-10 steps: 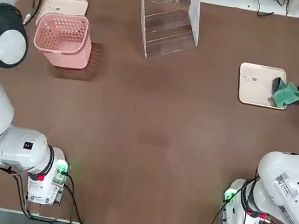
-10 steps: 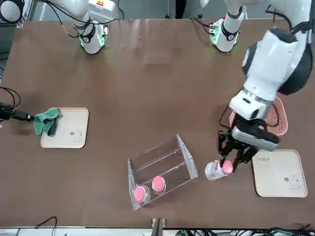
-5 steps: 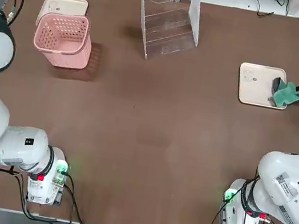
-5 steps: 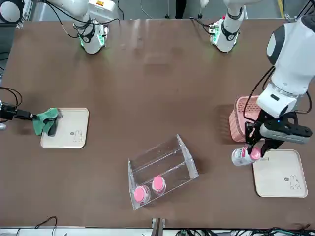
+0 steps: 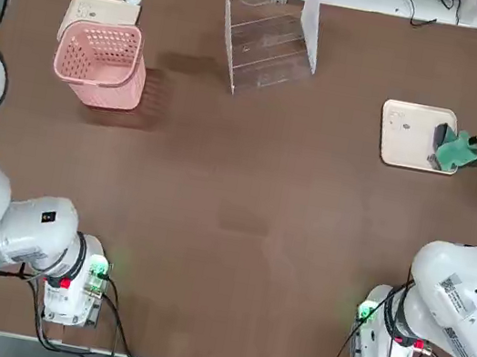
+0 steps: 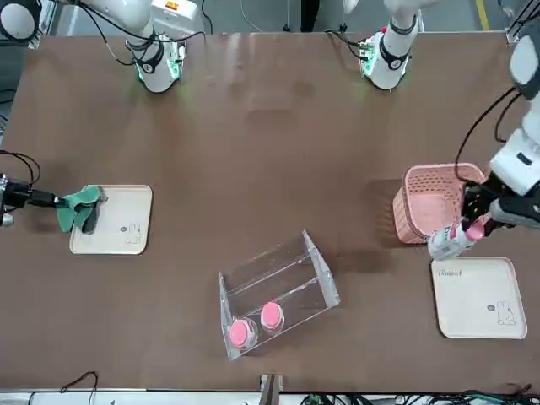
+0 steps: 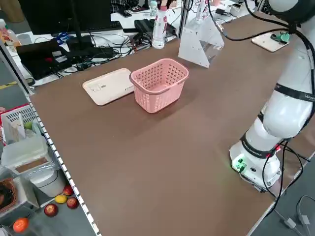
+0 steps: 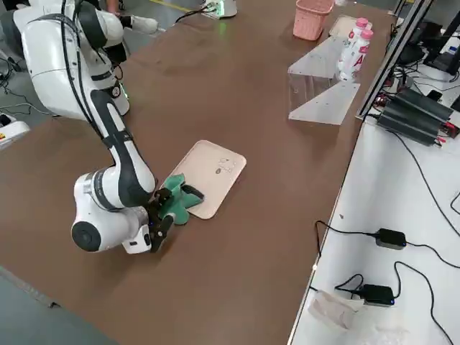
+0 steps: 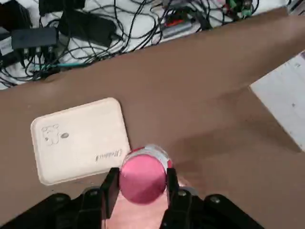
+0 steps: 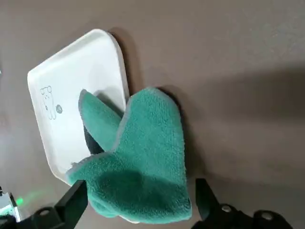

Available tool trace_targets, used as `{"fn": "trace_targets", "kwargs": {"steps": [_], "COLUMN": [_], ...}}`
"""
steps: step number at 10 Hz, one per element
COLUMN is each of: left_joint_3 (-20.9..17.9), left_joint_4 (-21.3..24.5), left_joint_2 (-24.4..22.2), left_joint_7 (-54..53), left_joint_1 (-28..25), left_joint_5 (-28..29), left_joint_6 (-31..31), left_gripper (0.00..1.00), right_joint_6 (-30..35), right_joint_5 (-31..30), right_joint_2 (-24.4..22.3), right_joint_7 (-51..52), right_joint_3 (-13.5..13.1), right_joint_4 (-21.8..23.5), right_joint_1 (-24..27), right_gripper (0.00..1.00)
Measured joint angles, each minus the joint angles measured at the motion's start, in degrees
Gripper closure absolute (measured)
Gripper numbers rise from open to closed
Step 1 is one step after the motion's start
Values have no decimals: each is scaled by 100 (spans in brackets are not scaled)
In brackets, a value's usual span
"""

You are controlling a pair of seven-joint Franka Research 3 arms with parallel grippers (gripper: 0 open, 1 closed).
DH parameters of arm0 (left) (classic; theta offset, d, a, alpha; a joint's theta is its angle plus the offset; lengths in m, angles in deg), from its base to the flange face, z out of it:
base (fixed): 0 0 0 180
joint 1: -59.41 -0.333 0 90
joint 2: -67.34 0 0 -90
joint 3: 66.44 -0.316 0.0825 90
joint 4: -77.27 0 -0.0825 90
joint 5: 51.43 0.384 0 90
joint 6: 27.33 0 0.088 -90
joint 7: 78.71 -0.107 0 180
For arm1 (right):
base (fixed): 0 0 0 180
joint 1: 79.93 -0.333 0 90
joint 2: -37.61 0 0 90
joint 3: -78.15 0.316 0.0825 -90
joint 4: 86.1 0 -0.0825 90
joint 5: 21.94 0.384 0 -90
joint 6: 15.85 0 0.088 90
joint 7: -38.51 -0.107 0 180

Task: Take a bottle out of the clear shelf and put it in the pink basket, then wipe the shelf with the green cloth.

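My left gripper (image 6: 481, 226) is shut on the bottle (image 6: 451, 240), a slim white one with a red-and-pink label and pink cap (image 9: 143, 178). It hangs tilted in the air just past the far rim of the pink basket (image 5: 100, 62), over the edge of a cream tray (image 9: 81, 138). The clear shelf (image 5: 267, 40) stands at the back middle with two pink-capped bottles (image 6: 256, 324) inside. At the far right my right gripper (image 10: 138, 202) is open, and the green cloth (image 10: 136, 157) lies between its fingers, draped over a tray's edge.
One cream tray (image 5: 97, 8) lies behind the pink basket, another (image 5: 412, 135) lies under the cloth at the right. Cables and power bricks (image 8: 410, 111) run along the far table edge behind the shelf. Both arm bases (image 5: 76, 284) sit at the near edge.
My left gripper has carried the bottle from beside the shelf leftward to the far rim of the pink basket. The right gripper and cloth have stayed put.
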Motion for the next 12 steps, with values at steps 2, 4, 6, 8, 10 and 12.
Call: {"fn": "trace_targets", "kwargs": {"steps": [2,4,6,8,10,12], "left_joint_3": [1,1,1,-4,-12,-19], "left_joint_4": [25,243,524,726,1038,1269], "left_joint_2": [-136,-263,-436,-629,-799,-822], "left_joint_7": [-611,-840,-873,-873,-873,-915], "left_joint_1": [-422,-564,-573,-576,-685,-908], "left_joint_5": [-227,-255,-353,-380,-404,-411], "left_joint_6": [-696,-1006,-1010,-1019,-1039,-1100], "left_gripper": [56,56,56,56,56,56], "right_joint_6": [74,171,219,293,295,295], "right_joint_5": [0,0,0,0,0,-4], "right_joint_2": [25,30,33,34,33,33], "right_joint_7": [-66,-131,-139,-138,-120,418], "right_joint_3": [63,87,120,134,135,164], "right_joint_4": [19,43,61,61,61,60], "right_joint_1": [0,0,5,9,25,25], "right_gripper": [0,0,7,29,61,91]}}
